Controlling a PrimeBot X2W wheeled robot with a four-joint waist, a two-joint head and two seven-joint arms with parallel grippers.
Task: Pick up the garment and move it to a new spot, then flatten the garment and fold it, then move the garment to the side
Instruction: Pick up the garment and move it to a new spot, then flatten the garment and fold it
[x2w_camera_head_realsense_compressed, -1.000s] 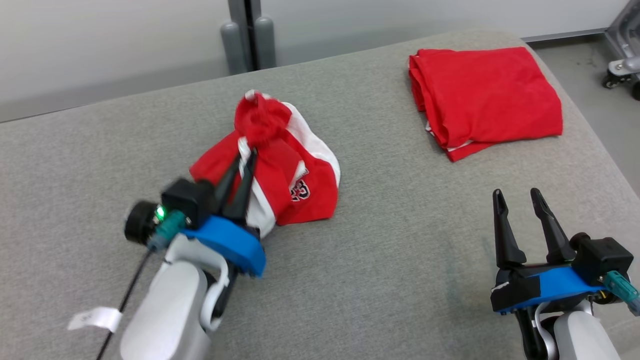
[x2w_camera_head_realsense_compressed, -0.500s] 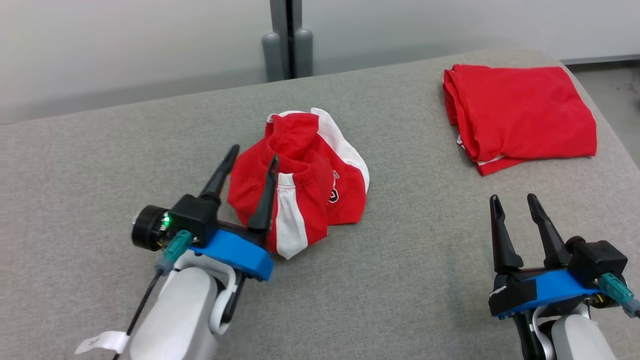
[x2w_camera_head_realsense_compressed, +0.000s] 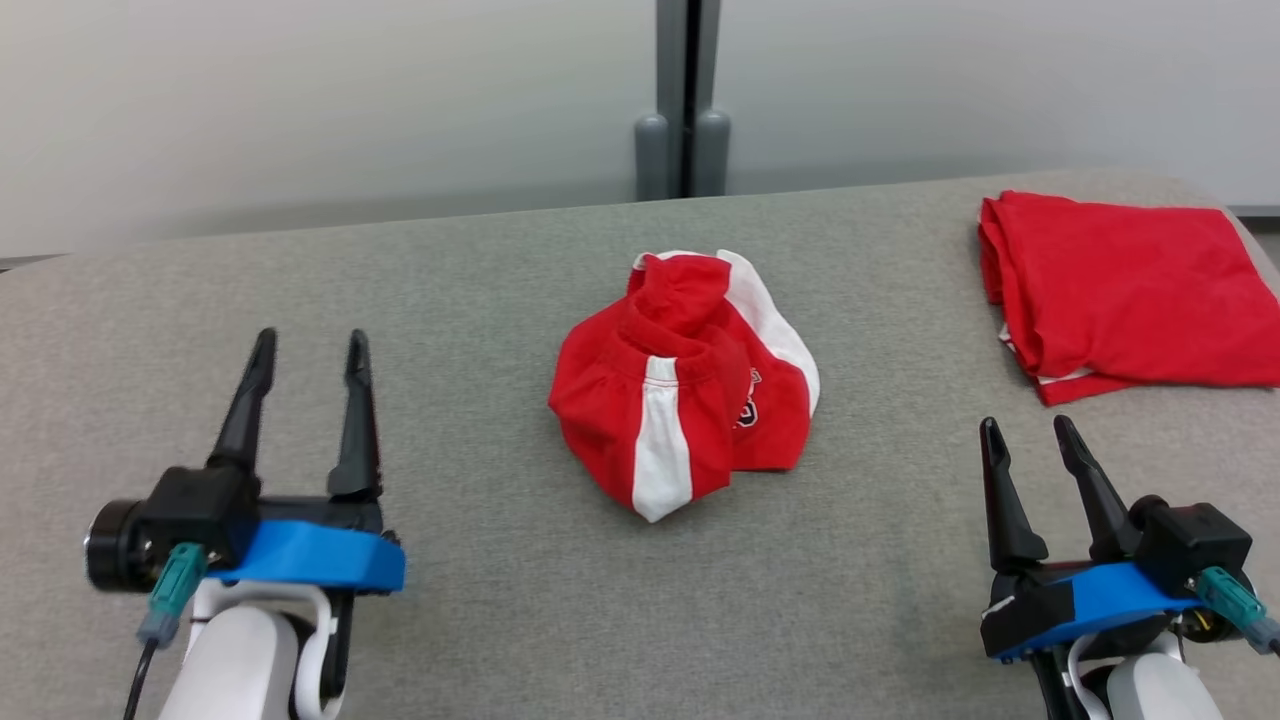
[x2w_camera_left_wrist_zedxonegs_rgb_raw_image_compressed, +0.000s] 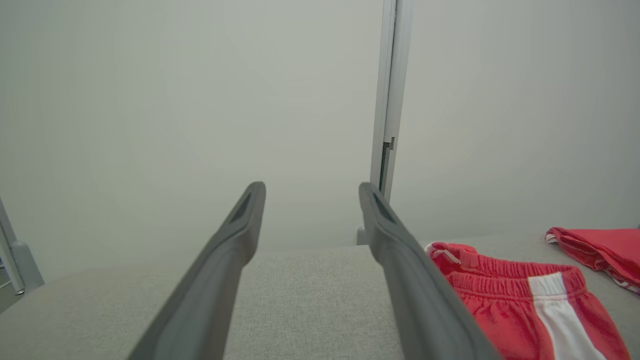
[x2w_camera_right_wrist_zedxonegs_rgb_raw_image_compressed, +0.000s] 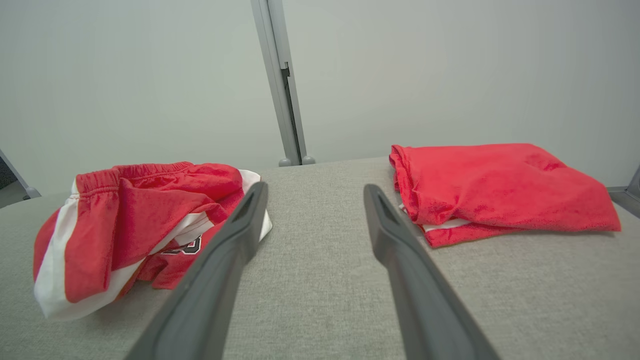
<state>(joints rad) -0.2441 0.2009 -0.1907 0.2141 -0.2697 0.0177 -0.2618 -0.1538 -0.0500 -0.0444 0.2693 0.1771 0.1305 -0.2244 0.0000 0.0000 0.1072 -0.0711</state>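
Shorts, red with white side stripes, lie crumpled on the bench, between the left hand and the right hand. Both hands are spread and empty.

Left wrist view: the heap sits to that hand's right, with its elastic waistband facing it.

Right wrist view: it sits to the left.

I judge the cloth light and limp; pinch the gathered waistband.

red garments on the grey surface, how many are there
2. Crumpled red-and-white shorts lie at the centre of the grey fabric surface; a folded plain red garment sits at its far right. The fold may hide more.
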